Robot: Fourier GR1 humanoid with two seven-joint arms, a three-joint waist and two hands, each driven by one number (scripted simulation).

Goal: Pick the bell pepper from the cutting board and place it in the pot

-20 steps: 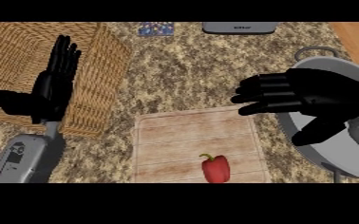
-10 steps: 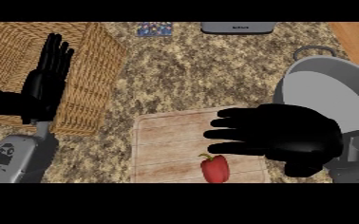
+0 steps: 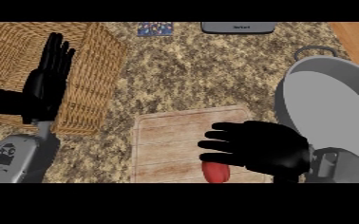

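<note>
A red bell pepper [image 3: 216, 172] lies at the near edge of the wooden cutting board [image 3: 168, 142], partly hidden by my right hand [image 3: 266, 147]. That hand hovers just above it with fingers spread, pointing left, holding nothing. The grey pot [image 3: 316, 104] stands at the right, its inside bare. My left hand [image 3: 45, 83] rests open at the left with fingers up, over the wicker basket.
A wicker basket [image 3: 91, 71] fills the far left. A grey appliance [image 3: 237, 27] and a small patterned item [image 3: 155, 28] sit at the counter's back edge. Speckled counter [image 3: 203, 76] lies between the board and the back.
My right hand has moved from over the pot down and left across the board, and now covers the top of the pepper. The left hand has barely shifted.
</note>
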